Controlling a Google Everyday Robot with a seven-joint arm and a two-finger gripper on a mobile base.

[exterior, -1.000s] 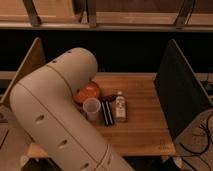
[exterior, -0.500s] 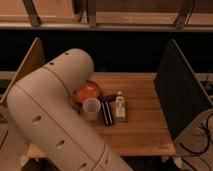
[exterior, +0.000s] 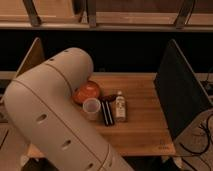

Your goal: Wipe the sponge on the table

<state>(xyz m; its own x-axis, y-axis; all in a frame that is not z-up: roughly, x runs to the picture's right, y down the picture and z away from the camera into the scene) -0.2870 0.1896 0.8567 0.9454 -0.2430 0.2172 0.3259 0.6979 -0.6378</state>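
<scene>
Butcher-block table (exterior: pixel 145 125) carries orange bowl (exterior: pixel 87 91), clear cup (exterior: pixel 91 107), black case (exterior: pixel 107 112) & small bottle (exterior: pixel 120 106), bunched centre-left; my pale arm (exterior: pixel 55 115) fills the foreground & blocks the table's left side, prob. why I can't spot the sponge; the gripper isn't in shot either, it's closed, prob. on something, but on what: can't tell.

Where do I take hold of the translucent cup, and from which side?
Probably across the translucent cup's rim from above: it stands upright, mouth open, with the orange bowl close behind and the black case right beside it, leaving little side room. The gripper is not in view; the arm hides much of the table.
</scene>
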